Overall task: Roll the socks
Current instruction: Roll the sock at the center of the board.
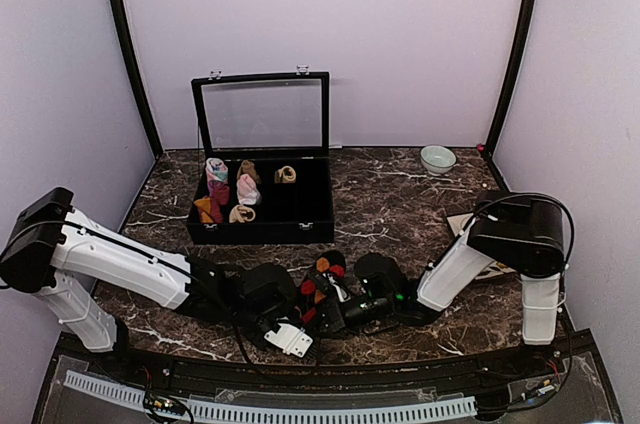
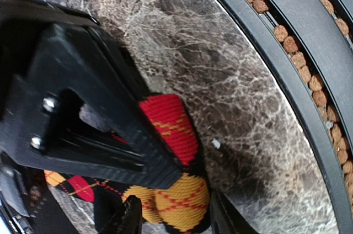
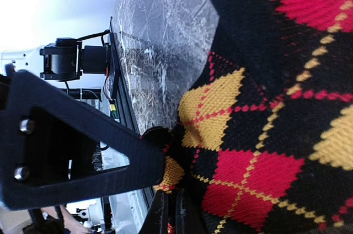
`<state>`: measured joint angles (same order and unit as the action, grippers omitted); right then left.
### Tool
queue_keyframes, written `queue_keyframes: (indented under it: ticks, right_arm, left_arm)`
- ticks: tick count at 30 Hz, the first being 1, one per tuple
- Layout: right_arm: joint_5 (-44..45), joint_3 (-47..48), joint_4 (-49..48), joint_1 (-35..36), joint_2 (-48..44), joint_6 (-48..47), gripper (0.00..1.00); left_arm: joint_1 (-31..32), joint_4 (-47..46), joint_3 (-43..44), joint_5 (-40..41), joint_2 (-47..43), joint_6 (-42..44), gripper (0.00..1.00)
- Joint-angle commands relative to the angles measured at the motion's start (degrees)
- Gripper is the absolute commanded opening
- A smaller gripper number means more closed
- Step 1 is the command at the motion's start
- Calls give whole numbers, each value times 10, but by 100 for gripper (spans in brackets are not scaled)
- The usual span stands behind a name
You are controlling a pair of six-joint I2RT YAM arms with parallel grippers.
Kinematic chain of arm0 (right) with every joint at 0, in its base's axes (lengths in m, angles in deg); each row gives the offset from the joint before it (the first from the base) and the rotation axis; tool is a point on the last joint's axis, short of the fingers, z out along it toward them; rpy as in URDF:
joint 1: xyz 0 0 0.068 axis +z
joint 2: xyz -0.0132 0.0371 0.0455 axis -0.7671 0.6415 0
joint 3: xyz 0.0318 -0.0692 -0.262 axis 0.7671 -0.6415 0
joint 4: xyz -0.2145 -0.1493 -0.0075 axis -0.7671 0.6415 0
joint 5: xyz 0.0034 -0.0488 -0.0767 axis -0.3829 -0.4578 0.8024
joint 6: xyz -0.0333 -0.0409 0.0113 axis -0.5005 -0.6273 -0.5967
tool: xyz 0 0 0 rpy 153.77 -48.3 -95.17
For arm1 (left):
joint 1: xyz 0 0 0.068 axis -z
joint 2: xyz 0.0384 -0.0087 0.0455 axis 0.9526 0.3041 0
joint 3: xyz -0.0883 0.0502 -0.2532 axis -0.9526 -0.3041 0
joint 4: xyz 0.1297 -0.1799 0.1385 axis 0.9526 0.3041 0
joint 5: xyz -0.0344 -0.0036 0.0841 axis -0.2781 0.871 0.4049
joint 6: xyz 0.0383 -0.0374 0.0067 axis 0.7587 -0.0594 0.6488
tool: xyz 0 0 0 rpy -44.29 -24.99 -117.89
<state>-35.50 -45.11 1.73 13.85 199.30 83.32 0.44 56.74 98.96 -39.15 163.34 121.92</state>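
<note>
Argyle sock [image 1: 322, 289] up front; left gripper [image 2: 154, 192] straddles it, grip unclear; right gripper [image 3: 162, 190] shut; open box [image 1: 260, 229] holds small sock rolls [image 1: 240, 194].

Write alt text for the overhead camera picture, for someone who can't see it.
The white left arm and right arm meet over a black argyle sock at the near edge of a dark marble table. Behind it, an open black case holds small sock rolls; a pale bowl sits far right.
</note>
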Motion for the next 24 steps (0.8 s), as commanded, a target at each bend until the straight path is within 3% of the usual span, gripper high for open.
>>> queue_keyframes:
  ticks: [1,14,19,21,24]
  right_arm:
    - [4,-54,118,-6,55,27,0]
    - [9,-61,93,-8,63,45,0]
    - [9,-66,65,-8,68,60,0]
    - [10,-65,63,-7,68,62,0]
    - [15,-68,56,-8,65,67,0]
  left_arm:
    - [9,0,-4,-1,1,-46,42]
    - [11,-20,-22,18,27,-82,43]
    - [11,-42,-3,66,64,-105,43]
    - [11,-59,1,87,78,-108,38]
    - [12,-67,1,92,86,-115,15]
